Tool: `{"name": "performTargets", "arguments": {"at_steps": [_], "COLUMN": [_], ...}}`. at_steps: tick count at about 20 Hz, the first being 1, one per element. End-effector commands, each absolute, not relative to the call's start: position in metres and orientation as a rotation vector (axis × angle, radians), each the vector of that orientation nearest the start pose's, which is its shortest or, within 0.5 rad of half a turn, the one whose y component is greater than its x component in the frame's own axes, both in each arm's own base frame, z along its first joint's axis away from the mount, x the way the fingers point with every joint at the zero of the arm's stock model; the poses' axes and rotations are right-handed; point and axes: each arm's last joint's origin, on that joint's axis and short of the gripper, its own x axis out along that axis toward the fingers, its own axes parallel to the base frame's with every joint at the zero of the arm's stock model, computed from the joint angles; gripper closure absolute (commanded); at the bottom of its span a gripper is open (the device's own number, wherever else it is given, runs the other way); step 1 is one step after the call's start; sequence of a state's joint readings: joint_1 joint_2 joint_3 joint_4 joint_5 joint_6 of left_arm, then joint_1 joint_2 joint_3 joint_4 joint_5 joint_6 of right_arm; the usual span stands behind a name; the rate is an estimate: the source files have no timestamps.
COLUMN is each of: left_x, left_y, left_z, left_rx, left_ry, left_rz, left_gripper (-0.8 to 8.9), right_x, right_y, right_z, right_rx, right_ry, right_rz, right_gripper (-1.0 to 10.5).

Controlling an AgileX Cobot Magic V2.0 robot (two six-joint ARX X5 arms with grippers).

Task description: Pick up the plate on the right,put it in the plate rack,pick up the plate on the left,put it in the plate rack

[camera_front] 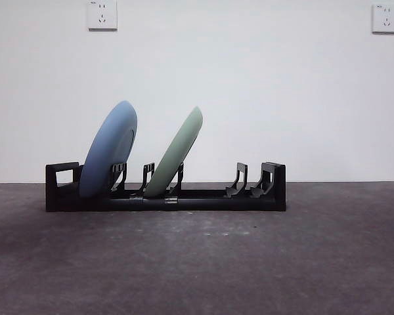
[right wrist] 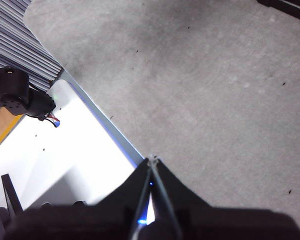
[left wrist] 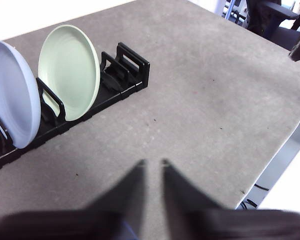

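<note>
The plate rack [camera_front: 165, 197] stands on the grey table [camera_front: 197, 262], and both plates already sit in it. The blue plate [camera_front: 109, 147] leans in a slot near one blocky end, and the green plate [camera_front: 176, 152] leans in a slot a little further along, closer to the middle. Both tilt the same way, each with its lower rim down between dividers. The slots beyond the green plate hold nothing.

In the left wrist view the rack [left wrist: 90, 95] lies ahead of the left gripper [left wrist: 152, 165] and off to one side, well apart from its fingers. Those fingers are slightly spread, with a narrow gap of bare table showing between them, and they hold nothing. The right gripper [right wrist: 151, 162] has its fingers pressed together, empty, hanging over the table's edge [right wrist: 105, 125]; only a dark corner, probably of the rack, shows far ahead of them.

Judged from this, the placing work looks done, and what remains is a clean retreat. To do that well, each arm should draw back away from the rack rather than across it, keeping the fingers high and clear of the plate rims. The plates only lean in their slots, so a brush against a rim could tip one out.
</note>
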State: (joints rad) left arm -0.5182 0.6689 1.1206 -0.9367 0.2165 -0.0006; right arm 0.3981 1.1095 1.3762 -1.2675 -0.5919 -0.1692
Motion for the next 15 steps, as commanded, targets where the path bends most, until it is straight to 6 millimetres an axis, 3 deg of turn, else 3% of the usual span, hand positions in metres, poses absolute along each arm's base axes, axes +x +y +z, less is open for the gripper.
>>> {"name": "performTargets", "arguments": {"at_steps": [1, 15], "left_x": [0.0773, 0.0796], "left_y": [-0.0513, -0.0526], "left_z": [0.3839, 0.3832], "left_rx": [0.077, 0.079], "left_ry": [0.487, 0.496], "left_rz": [-0.722, -0.720], "left_gripper": [8.21, 8.18], "right_x": [0.1529, 0.1578], "right_y": [0.0822, 0.0827], "right_z": [0.3839, 0.3861], "right_rx": [-0.055, -0.067], "right_ry": [0.944, 0.903], "right_rz": [1.000, 0.943], "right_gripper": [9.6, 9.4]}}
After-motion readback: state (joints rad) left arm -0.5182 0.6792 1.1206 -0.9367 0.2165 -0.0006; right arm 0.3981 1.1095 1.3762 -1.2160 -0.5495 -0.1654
